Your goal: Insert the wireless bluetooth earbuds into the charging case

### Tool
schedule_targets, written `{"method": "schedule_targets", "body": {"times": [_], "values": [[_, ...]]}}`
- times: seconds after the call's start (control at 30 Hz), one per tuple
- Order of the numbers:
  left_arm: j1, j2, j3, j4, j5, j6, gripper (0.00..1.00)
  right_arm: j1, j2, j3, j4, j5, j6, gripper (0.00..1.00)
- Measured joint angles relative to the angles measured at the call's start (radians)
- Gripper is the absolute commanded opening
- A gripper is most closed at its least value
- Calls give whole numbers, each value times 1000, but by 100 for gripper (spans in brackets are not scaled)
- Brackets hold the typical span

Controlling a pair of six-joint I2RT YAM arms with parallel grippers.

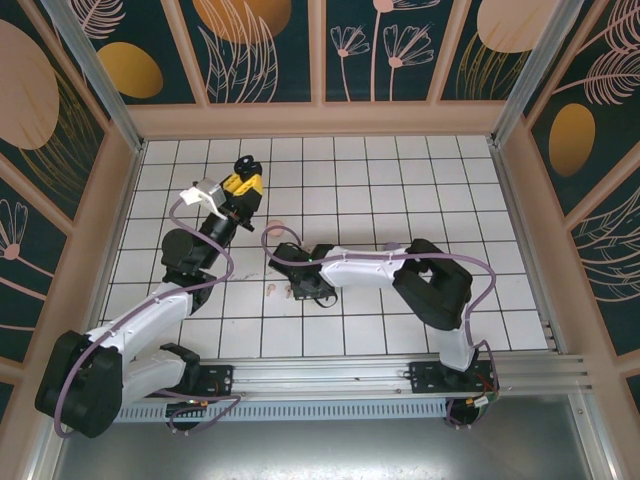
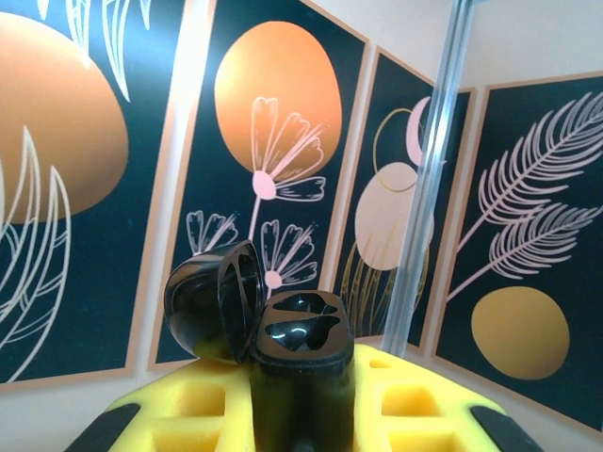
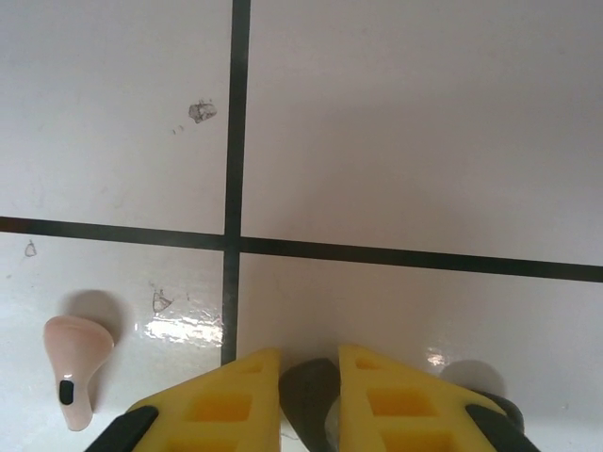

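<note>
Being clamped upright in the closed, raised left tool, the black charging case is seen lid-open. The right tool, held low over the counter, is narrowed around a dark shape; whether it is gripped cannot be told. A pink earbud is laid at its 8 o'clock, stem toward 6 o'clock.

I'm seeing the worktop tiles shining glossy white, glare pooling toward seven o'clock beside the smooth, satin-pink plastic earbud. The charging case is gleaming as polished black plastic. The left end effector is showing matt yellow plastic.
</note>
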Motion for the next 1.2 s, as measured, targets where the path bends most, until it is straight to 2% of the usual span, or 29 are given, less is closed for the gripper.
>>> {"method": "schedule_targets", "body": {"times": [0.33, 0.67, 0.93, 1.1, 1.2], "values": [[0, 21, 0, 12, 91, -11, 0, -7, -48, -29, 15, 5, 0, 15], [0, 46, 0, 78, 186, -1, 0, -63, -316, -45, 39, 50, -3, 14], [-10, 68, 0, 69, 256, 89, 0, -187, -552, -55, 73, 71, -74, 14], [-66, 85, 0, 18, 258, 192, 0, -273, -671, -35, 118, 51, -176, 14], [-108, 109, 0, -8, 251, 246, 0, -286, -688, 3, 142, 33, -242, 14]]}}
